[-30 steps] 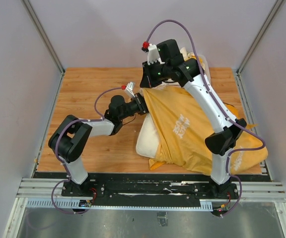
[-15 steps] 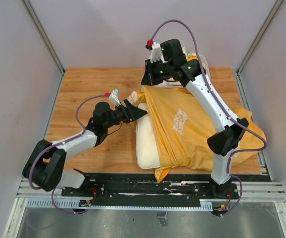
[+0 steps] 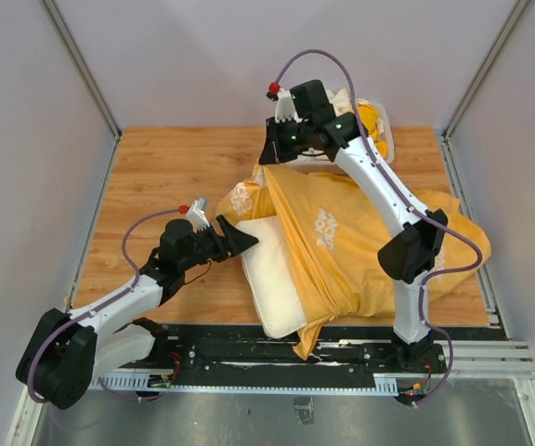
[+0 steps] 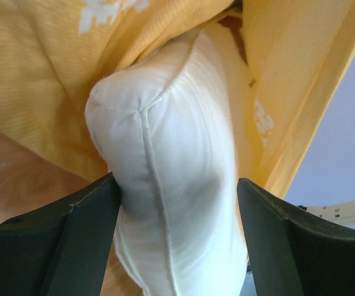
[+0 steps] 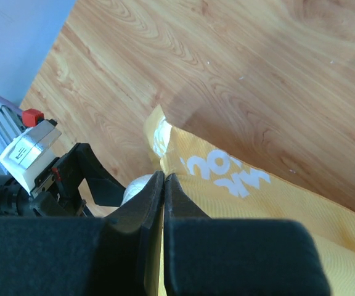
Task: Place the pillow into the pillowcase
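Note:
The cream-white pillow (image 3: 272, 279) lies on the wooden table (image 3: 156, 177), its right part tucked inside the orange-yellow pillowcase (image 3: 351, 232). My left gripper (image 3: 249, 239) is at the pillow's exposed far-left corner. In the left wrist view the pillow (image 4: 171, 160) bulges between the spread fingers (image 4: 91, 216), and the left gripper (image 4: 176, 185) is open around it. My right gripper (image 3: 272, 156) holds up the far edge of the case's mouth. In the right wrist view the right gripper (image 5: 164, 176) is shut on the yellow pillowcase (image 5: 239, 185) fabric.
A white bin (image 3: 379, 125) with yellow cloth stands at the back right, behind the right arm. Grey walls close in both sides. A black and metal rail (image 3: 277, 353) runs along the near edge.
My left arm has pulled back toward the near left and its jaws have spread wide. The pillow's exposed end has swung nearer. The right gripper has kept its hold and shifted slightly back.

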Robot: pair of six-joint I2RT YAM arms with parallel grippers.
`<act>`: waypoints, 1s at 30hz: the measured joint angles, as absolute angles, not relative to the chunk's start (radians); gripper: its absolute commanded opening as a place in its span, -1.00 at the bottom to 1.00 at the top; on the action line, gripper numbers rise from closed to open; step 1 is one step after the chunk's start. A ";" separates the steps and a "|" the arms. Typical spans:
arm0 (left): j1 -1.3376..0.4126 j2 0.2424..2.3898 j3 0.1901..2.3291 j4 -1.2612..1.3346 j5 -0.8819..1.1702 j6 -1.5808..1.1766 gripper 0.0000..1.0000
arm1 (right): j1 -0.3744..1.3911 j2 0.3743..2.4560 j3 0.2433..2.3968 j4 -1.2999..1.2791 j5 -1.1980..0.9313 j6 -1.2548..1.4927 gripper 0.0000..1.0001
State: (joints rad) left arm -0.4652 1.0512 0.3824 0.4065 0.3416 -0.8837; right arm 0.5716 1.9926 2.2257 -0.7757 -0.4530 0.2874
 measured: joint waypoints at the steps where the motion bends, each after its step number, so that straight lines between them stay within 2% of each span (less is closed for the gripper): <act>1: -0.465 1.046 0.368 0.395 0.337 -0.888 0.57 | 0.572 2.009 2.226 -0.775 -0.454 0.289 -0.99; 4: -0.465 1.001 0.323 0.340 0.319 -0.900 0.58 | 0.572 2.059 2.211 -0.760 -0.454 0.294 -0.99; 6: -0.465 0.944 0.315 0.292 0.299 -0.899 0.70 | 0.572 2.089 2.200 -0.749 -0.452 0.297 -0.99; 8: -0.465 0.872 0.324 0.254 0.268 -0.890 0.71 | 0.572 2.112 2.185 -0.735 -0.448 0.300 -0.98; 10: -0.465 0.825 0.349 0.226 0.242 -0.885 0.71 | 0.572 2.125 2.161 -0.720 -0.443 0.305 -0.91; 11: -0.465 0.813 0.368 0.212 0.227 -0.884 0.71 | 0.572 2.130 2.150 -0.714 -0.442 0.308 -0.81; 14: -0.465 0.804 0.427 0.176 0.205 -0.891 0.71 | 0.572 2.140 2.133 -0.703 -0.432 0.315 -0.33; 16: -0.465 0.797 0.433 0.159 0.202 -0.911 0.71 | 0.572 2.141 2.119 -0.699 -0.422 0.314 -0.11; 18: -0.465 0.785 0.424 0.132 0.203 -0.941 0.73 | 0.572 2.135 2.090 -0.693 -0.413 0.310 -0.01; 25: -0.470 0.713 0.311 0.040 0.235 -1.037 0.78 | 0.576 1.988 1.857 -0.685 -0.355 0.291 0.02; 30: -0.517 0.688 0.261 0.012 0.247 -1.072 0.79 | 0.611 1.761 1.670 -0.691 -0.284 0.279 -0.24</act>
State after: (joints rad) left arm -0.5167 0.6884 0.2607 0.0120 0.2470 -1.0718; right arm 0.6109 1.7611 1.6699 -0.6907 -0.2844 0.2794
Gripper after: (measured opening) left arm 0.889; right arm 0.469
